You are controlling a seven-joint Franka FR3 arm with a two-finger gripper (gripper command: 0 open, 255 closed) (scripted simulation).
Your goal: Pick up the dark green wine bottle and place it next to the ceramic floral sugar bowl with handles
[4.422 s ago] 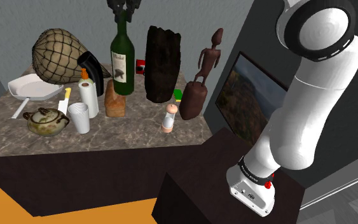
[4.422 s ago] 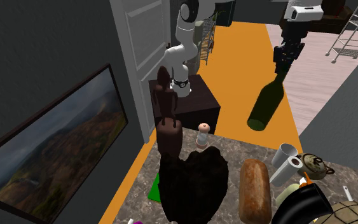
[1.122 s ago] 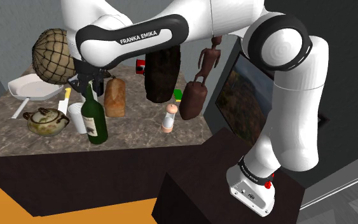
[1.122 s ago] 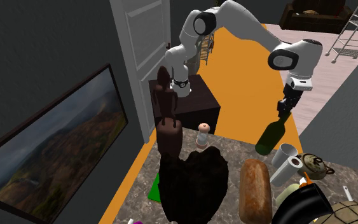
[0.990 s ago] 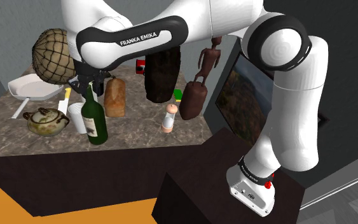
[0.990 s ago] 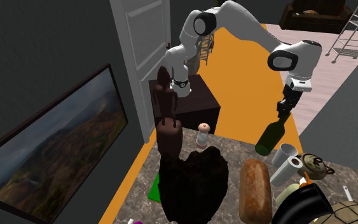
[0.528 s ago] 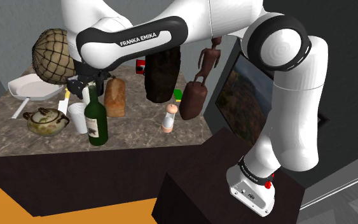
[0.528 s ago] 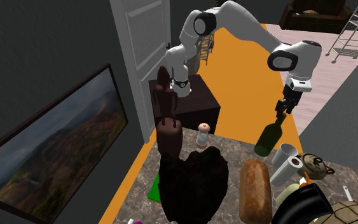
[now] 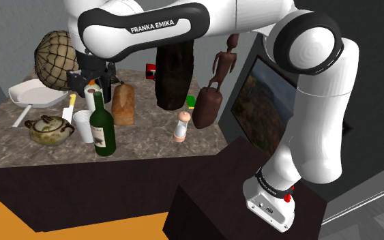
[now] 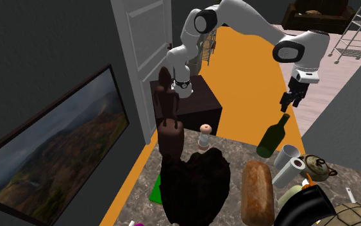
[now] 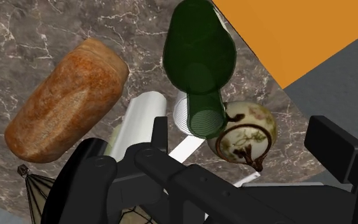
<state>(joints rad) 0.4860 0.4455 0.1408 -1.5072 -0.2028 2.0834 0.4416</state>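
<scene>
**Claw and bottle at the placing spot.** The claw (image 10: 292,101) hangs wide open with nothing between its fingers (image 11: 336,156). In the second exterior view it stands clear above the neck, with a gap showing between the fingertips and the bottle top.

Directly beneath it, the dark green bottle (image 10: 273,137) stands upright on the marbled counter (image 9: 149,143). It is near the counter's edge, with the orange floor (image 10: 249,58) beyond. The wrist view looks almost straight down the bottle. Its mouth lies in line between the two fingers, touched by neither, and the shoulders and body spread out beyond. The bottle's long axis is thus vertical and runs nearly along the claw's own line of approach, and the coming move turns on this relation.

Just beside the bottle stands a white cup (image 9: 84,127). On the cup's far side, a little apart, sits the two-handled sugar bowl (image 9: 47,129), pale with leafy painting and a dark-rimmed lid. The cup therefore lies between bottle and bowl; whether bottle and cup touch cannot be told. Behind them are a white paper roll (image 11: 139,118) and a brown loaf (image 9: 123,104).

**Judgement.** The bottle appears set down in the bowl's neighbourhood, and the task looks near its end. A withdrawal, if that follows, calls for a straight lift along the bottle's axis. Sideways drift at this height could catch the neck and tip the bottle onto the cup or over the counter's edge.
</scene>
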